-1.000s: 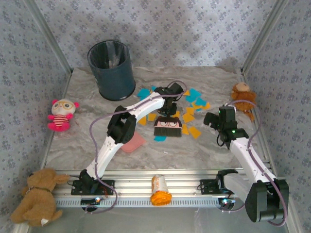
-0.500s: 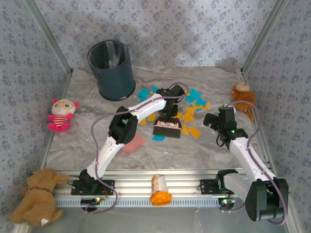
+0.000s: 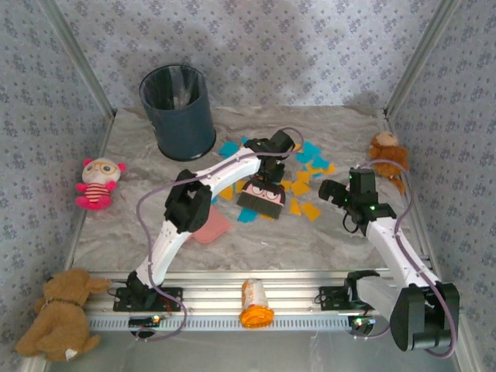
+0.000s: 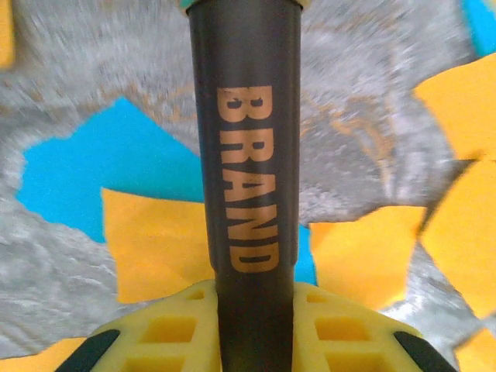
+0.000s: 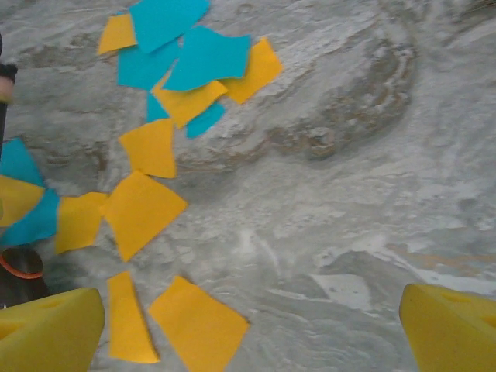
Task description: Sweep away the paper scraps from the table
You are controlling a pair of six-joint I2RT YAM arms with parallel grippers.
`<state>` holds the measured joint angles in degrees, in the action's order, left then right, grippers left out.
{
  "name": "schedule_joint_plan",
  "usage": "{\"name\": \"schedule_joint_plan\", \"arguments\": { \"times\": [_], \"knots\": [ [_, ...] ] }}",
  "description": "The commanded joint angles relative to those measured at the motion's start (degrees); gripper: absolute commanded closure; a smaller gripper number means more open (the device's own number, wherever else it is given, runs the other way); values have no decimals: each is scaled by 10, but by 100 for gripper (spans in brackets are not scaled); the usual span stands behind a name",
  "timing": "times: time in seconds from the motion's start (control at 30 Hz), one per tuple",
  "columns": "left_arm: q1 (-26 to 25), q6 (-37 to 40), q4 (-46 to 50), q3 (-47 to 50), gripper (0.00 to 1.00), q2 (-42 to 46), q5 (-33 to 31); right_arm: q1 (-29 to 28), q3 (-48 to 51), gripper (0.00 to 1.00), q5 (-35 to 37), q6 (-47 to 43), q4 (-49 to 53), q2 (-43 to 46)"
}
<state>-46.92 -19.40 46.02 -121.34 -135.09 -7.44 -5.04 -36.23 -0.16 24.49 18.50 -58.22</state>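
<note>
My left gripper is shut on the dark handle of a brush lettered "BRAND"; its yellow fingers clamp the handle from both sides. The brush head rests tilted on the table among orange-yellow and turquoise paper scraps. More scraps lie under the handle. My right gripper hovers open to the right of the scraps, nothing between its fingers.
A pink dustpan lies under the left arm. A dark bin stands at the back left. An orange bottle lies on the front rail. Plush toys sit at the left, front left and right.
The left jaws have closed tight on the brush handle. The brush head has shifted slightly left and back and now sits tilted. The right arm has barely moved.
</note>
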Motion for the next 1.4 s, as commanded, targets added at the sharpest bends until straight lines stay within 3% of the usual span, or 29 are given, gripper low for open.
{"name": "schedule_joint_plan", "arguments": {
  "times": [0.0,0.27,0.5,1.07,1.23,1.37],
  "knots": [
    [-3,116,-58,26,79,82,-6,20,-23,0,-115,9,-23,-9],
    [8,254,-244,215,81,187,102,51,-37,0,-268,35,-135,-59],
    [18,297,-323,298,81,232,185,49,-53,7,-355,72,-229,-110],
    [13,319,-348,312,81,242,249,7,-115,32,-405,110,-300,-229],
    [9,324,-354,317,81,243,251,-4,-135,44,-408,111,-292,-257],
    [7,327,-356,317,81,244,251,-12,-143,45,-411,111,-292,-274]
  ]
}}
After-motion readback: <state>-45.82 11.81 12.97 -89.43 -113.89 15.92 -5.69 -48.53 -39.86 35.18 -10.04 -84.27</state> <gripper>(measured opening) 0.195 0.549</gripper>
